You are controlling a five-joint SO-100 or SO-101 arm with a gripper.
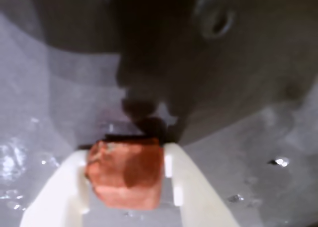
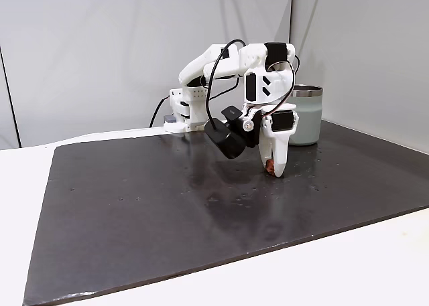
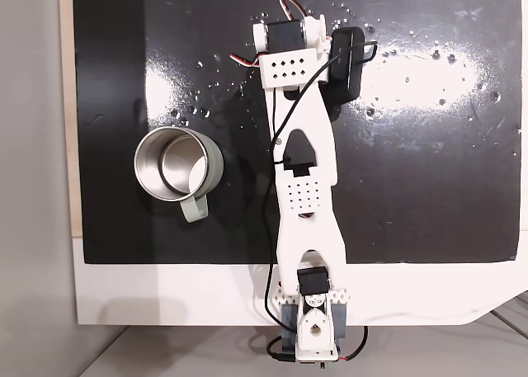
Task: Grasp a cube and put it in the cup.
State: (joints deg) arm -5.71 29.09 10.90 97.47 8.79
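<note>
The white two-fingered tool [image 1: 126,175] is pinching the small reddish-brown rounded cube [image 1: 125,173] low over the glossy black counter [image 2: 167,205]: the grasping step. Next it likely needs lifting toward half past seven in the top-down fixed view, over the sage-green steel-rimmed cup [image 3: 178,172].

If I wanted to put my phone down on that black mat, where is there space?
Most of the mat is bare: the wide stretch on the arm's far side from the cup in the top-down fixed view. It is crowded between cup and arm, and around the gripper holding the cube.
</note>
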